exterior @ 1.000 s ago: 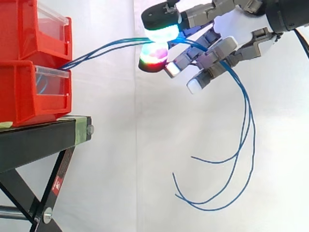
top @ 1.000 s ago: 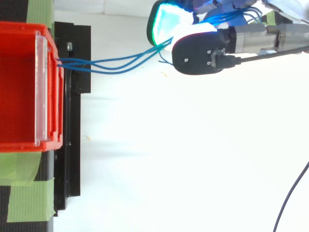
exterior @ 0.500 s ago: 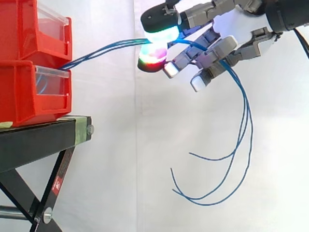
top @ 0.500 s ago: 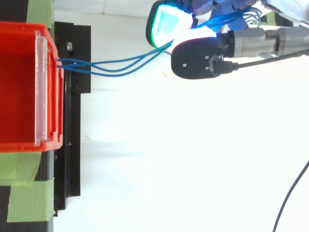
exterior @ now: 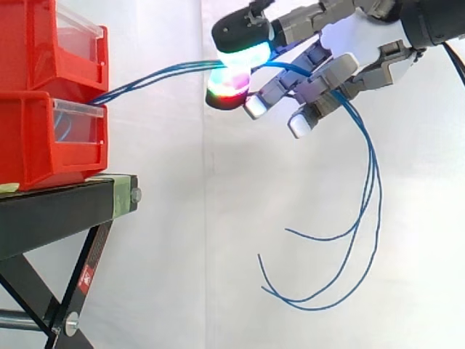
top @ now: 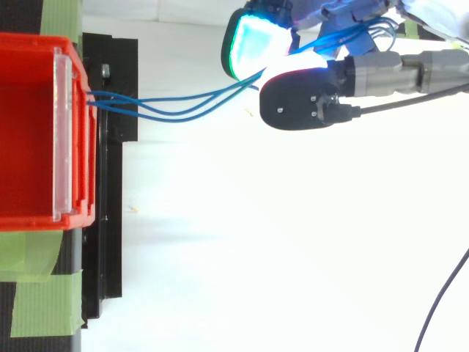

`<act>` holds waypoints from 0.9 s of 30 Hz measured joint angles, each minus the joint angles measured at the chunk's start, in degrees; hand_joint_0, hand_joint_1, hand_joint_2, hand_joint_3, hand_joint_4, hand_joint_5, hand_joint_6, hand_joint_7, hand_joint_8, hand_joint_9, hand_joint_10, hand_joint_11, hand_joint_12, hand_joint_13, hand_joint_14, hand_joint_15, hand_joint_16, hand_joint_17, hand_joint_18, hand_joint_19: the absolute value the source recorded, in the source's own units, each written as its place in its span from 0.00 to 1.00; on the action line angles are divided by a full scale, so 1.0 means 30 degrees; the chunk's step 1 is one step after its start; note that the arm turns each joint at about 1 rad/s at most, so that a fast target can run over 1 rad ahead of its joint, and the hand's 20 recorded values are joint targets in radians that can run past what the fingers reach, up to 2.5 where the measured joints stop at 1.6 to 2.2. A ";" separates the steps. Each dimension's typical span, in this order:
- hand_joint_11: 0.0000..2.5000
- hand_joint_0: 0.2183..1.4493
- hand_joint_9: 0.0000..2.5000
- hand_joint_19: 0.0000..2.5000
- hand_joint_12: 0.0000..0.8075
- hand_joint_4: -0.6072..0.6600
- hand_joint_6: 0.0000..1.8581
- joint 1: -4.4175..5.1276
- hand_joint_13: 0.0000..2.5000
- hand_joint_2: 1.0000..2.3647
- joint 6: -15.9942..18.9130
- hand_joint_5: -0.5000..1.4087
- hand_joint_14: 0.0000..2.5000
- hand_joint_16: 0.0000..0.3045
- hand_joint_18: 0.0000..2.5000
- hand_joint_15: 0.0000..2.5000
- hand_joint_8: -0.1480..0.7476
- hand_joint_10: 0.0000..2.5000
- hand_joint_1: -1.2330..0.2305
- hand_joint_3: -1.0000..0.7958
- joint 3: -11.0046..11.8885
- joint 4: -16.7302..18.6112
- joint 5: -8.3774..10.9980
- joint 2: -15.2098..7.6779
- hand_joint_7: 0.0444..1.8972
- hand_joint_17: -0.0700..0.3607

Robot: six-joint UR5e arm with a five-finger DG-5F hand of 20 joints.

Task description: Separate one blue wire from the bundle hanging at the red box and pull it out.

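Three blue wires (exterior: pixel 156 73) run from the gap between the stacked red bins (exterior: pixel 43 138) rightward and slightly up to my hand (exterior: pixel 341 33). The hand is shut on the wires: two glowing pads, one green-cyan above and one red-green below, pinch them at the hand's left tip. The other fingers (exterior: pixel 320 80) curl loosely beneath. Past the hand the wires' loose ends (exterior: pixel 370 211) hang down in long curves. From above, the wires (top: pixel 176 106) fan out a little between the bin (top: pixel 29 132) and the hand (top: pixel 300 103).
The red bins sit on a black stand (exterior: pixel 65 207) with green tape (top: pixel 44 293) at its edge. A white curtain lies behind and below. A thin dark cable (top: pixel 440 308) crosses the lower right corner of the top view.
The hand has tilted and shifted only slightly, still pinching the wires. The hanging ends have swung a little, and the wires between bin and hand spread slightly more.
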 measured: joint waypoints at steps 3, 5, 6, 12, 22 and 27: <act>0.44 0.39 0.19 0.40 0.38 0.64 0.38 0.0001 0.39 0.01 0.0000 0.12 1.00 0.15 0.32 0.20 0.49 0.01 0.12 0.33 0.0000 -0.0106 0.0001 0.0001 0.62 0.41; 0.44 0.39 0.20 0.40 0.39 0.65 0.38 0.0003 0.40 0.00 0.0000 0.12 1.00 0.15 0.32 0.20 0.50 0.01 0.13 0.29 0.0000 -0.0228 -0.0001 0.0001 0.61 0.41; 0.44 0.38 0.21 0.40 0.39 0.65 0.39 0.0002 0.40 0.00 0.0000 0.12 1.00 0.15 0.32 0.20 0.51 0.01 0.14 0.28 -0.0001 -0.0282 0.0000 0.0001 0.61 0.41; 0.44 0.32 0.24 0.41 0.39 0.66 0.38 0.0008 0.42 0.00 0.0007 0.13 1.00 0.15 0.33 0.20 0.53 0.01 0.19 0.28 0.0001 -0.0431 0.0000 0.0000 0.61 0.41; 0.45 0.25 0.33 0.42 0.41 0.67 0.39 0.0014 0.46 0.00 0.0030 0.14 1.00 0.17 0.37 0.19 0.58 0.01 0.37 0.28 -0.0007 -0.0585 0.0001 0.0001 0.59 0.44; 0.45 0.25 0.34 0.42 0.41 0.67 0.40 0.0025 0.47 0.00 0.0099 0.15 1.00 0.18 0.38 0.18 0.59 0.01 0.38 0.29 -0.0010 -0.0576 -0.0017 0.0001 0.59 0.44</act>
